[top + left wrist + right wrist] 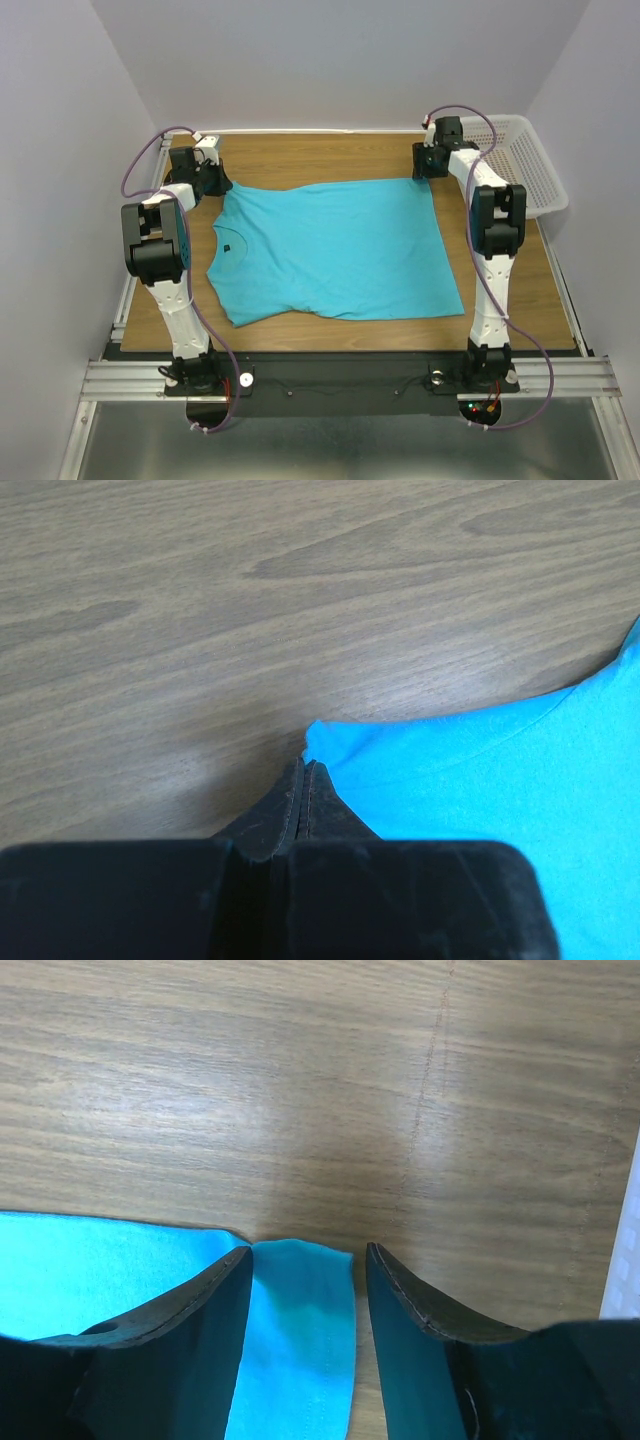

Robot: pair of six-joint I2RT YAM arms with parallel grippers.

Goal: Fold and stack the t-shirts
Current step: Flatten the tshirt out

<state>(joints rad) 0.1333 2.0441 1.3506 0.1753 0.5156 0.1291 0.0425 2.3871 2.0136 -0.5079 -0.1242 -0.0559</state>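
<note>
One turquoise-blue t-shirt [335, 250] lies spread flat on the wooden table, neck to the left and hem to the right. My left gripper [222, 187] is at the far sleeve. In the left wrist view its jaws [305, 765] are shut, with the sleeve's corner [330, 742] right at the fingertips, apparently pinched. My right gripper [425, 170] is at the far hem corner. In the right wrist view it [308, 1255] is open, its fingers straddling the hem corner [300, 1310], which lies flat between them.
A white perforated basket [530, 165] stands at the far right of the table, close to the right arm; its edge shows in the right wrist view [625, 1260]. Bare wood [320, 150] lies beyond the shirt, up to the back wall.
</note>
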